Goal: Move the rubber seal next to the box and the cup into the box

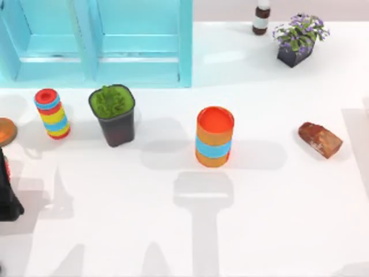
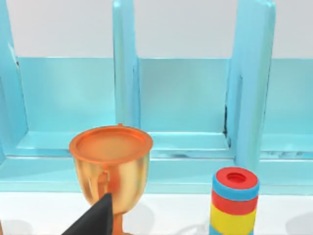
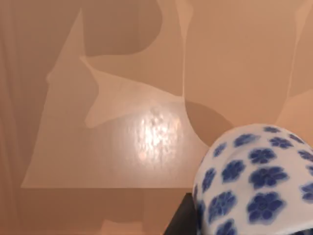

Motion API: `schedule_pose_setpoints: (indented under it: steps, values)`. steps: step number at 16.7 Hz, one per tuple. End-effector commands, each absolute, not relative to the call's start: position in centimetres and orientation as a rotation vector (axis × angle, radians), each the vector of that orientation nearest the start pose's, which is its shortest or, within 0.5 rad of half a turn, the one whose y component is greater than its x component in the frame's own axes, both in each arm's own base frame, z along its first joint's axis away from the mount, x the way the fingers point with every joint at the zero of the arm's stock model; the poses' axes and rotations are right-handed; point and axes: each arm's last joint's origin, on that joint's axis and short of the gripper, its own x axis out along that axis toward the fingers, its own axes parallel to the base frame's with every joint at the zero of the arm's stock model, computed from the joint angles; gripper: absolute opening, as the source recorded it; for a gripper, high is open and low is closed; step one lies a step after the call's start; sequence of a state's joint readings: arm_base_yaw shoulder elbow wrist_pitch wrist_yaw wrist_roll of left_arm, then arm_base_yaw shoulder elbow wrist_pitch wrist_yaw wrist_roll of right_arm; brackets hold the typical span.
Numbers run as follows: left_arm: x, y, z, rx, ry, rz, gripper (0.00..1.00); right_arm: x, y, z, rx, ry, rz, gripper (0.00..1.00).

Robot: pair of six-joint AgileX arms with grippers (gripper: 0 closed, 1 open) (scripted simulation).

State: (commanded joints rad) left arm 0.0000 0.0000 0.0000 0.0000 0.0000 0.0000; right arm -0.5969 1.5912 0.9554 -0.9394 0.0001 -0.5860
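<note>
The rubber seal, a glossy reddish-brown block, lies on the white table at the right, far from the turquoise box at the back left. In the right wrist view the cup, white with blue flowers, sits very close to the camera. My right gripper is shut on it, one dark finger against its side. My left gripper stays at the table's left edge, in front of the box.
Across the middle of the table stand a striped ring stack, a dark pot with a green plant and a tall orange cylinder with a blue band. An orange goblet stands by the left gripper. A purple flower pot and a bottle are back right.
</note>
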Motion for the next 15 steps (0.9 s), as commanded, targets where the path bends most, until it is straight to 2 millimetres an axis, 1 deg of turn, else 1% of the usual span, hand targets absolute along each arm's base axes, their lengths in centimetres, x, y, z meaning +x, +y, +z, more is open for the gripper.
schedule_pose_setpoints:
  steps: [6, 7, 15]
  values:
    - [10.57, -0.12, 16.0, 0.0, 0.0, 0.0, 1.0, 21.87, -14.71, 16.74, 0.01, 1.574, -0.006, 0.98]
    - [10.57, -0.12, 16.0, 0.0, 0.0, 0.0, 1.0, 21.87, -14.71, 16.74, 0.01, 1.574, -0.006, 1.0]
    - [10.57, -0.12, 16.0, 0.0, 0.0, 0.0, 1.0, 21.86, -14.72, 16.77, 0.01, 1.574, -0.007, 1.0]
